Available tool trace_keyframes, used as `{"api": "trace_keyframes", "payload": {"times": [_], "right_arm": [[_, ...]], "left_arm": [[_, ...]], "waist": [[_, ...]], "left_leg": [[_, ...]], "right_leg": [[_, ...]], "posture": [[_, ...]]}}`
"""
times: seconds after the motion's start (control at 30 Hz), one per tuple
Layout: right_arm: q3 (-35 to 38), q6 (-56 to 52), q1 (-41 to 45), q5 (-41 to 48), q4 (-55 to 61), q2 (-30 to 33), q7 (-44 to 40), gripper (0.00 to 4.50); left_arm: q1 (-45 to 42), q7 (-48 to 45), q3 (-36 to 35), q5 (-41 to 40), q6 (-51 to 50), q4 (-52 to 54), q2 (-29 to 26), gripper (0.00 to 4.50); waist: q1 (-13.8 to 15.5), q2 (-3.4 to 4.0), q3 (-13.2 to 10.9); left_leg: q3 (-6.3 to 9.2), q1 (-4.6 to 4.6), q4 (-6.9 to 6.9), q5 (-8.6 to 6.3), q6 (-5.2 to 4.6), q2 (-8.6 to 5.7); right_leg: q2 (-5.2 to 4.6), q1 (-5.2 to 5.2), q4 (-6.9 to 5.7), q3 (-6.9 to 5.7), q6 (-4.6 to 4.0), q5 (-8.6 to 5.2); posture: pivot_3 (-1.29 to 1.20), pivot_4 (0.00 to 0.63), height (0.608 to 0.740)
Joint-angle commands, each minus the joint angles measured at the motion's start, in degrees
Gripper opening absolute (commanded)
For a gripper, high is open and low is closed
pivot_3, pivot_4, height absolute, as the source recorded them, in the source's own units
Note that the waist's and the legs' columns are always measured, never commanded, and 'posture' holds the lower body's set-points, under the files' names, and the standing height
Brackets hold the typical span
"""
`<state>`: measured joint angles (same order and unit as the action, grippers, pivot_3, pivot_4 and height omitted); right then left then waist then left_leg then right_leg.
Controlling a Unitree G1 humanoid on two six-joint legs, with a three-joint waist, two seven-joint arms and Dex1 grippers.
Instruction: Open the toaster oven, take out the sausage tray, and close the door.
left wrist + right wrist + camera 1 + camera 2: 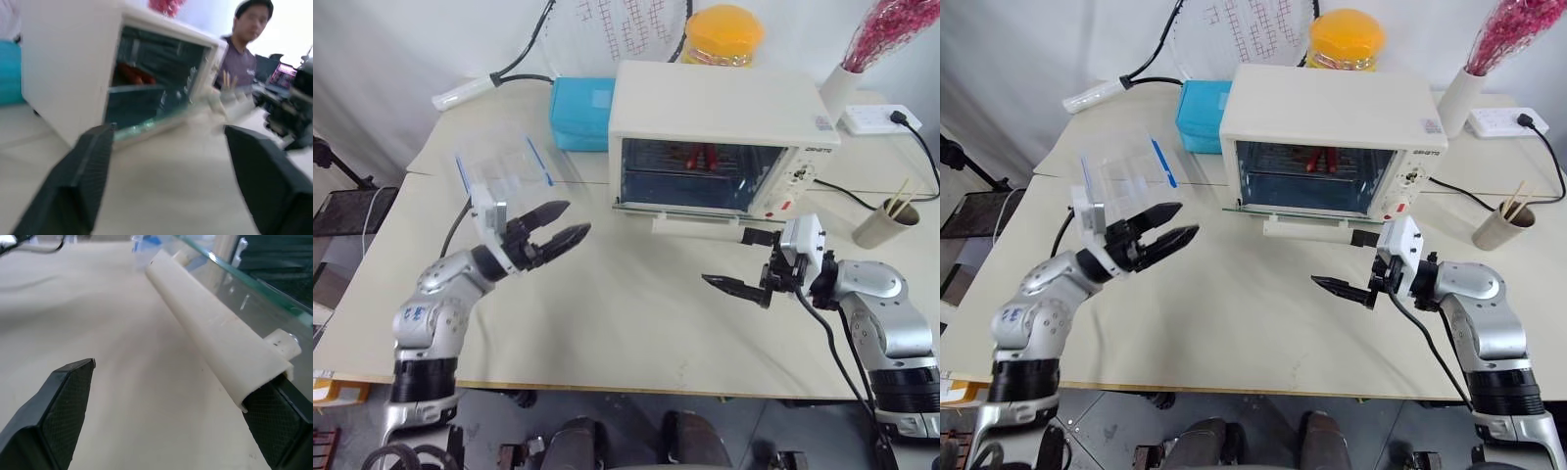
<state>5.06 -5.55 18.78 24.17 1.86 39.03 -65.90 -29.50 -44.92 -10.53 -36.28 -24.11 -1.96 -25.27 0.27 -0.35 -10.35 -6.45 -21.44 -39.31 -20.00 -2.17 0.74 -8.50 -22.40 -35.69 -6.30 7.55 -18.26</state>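
Two sausages (703,155) inside open toaster oven (720,137)

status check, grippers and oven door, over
Left gripper open, off the oven. Right gripper open at the handle end. Door partway down, sausages inside. Path clear.

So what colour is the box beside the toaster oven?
Light blue box, left of the toaster oven; clearest in the left eye view.
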Motion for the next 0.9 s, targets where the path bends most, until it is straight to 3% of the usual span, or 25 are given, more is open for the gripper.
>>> {"api": "trace_keyframes", "payload": {"times": [0.03,0.27,0.47,0.67,0.8,0.9], "right_arm": [[0.6,4.2,-0.4,-0.6,1.3,0.7,-1.4,4.5],[0.3,5.4,-0.8,-1.5,1.8,0.1,0.0,4.5],[2.4,5.8,-6.8,-1.7,4.3,0.1,3.0,4.5],[9.1,8.6,-24.3,-3.4,6.9,-0.5,9.0,4.5],[15.3,12.8,-33.6,-4.7,5.7,-1.8,13.2,4.5],[20.1,11.7,-34.7,-4.8,8.0,-1.1,17.8,4.5]], "left_arm": [[-5.6,0.1,2.7,4.2,4.1,-5.7,2.1,2.26],[-15.9,-0.5,9.0,12.9,12.2,-20.8,9.4,0.01],[-18.0,-2.6,12.4,17.1,15.6,-25.5,12.4,0.01],[-14.3,-4.9,14.7,20.3,17.2,-24.1,11.2,0.01],[-11.3,-5.2,15.0,20.9,16.9,-21.9,10.9,0.01],[-8.9,-5.2,15.4,21.7,16.9,-19.6,10.5,0.01]], "waist": [[0.1,-0.01,0.0],[0.2,-0.04,0.0],[0.9,-0.06,0.0],[2.9,-0.05,0.0],[2.6,-0.06,0.0],[1.5,-0.06,0.0]], "left_leg": [[0.01,-0.01,0.0,0.0,0.0,-0.02],[-0.01,-0.05,0.01,-0.01,-0.02,-0.09],[0.0,-0.06,0.02,-0.01,-0.02,-0.07],[0.27,-0.17,0.0,-0.03,-0.06,-0.09],[0.24,-0.22,-0.05,-0.06,-0.12,-0.16],[0.18,-0.08,-0.31,-0.04,-0.14,-0.03]], "right_leg": [[0.0,0.0,0.02,-0.03,0.0,0.0],[0.0,0.0,0.06,-0.27,0.01,0.0],[-0.01,0.0,0.07,-0.43,0.01,0.0],[-0.05,0.05,0.09,-0.64,0.01,0.01],[-0.08,0.1,0.22,-0.66,0.03,0.01],[-0.06,0.36,0.26,-0.6,0.15,0.08]], "posture": [[0.0,0.15,0.74],[0.0,0.15,0.74],[0.0,0.15,0.74],[0.0,0.15,0.74],[0.0,0.15,0.74],[0.0,0.15,0.74]]}}
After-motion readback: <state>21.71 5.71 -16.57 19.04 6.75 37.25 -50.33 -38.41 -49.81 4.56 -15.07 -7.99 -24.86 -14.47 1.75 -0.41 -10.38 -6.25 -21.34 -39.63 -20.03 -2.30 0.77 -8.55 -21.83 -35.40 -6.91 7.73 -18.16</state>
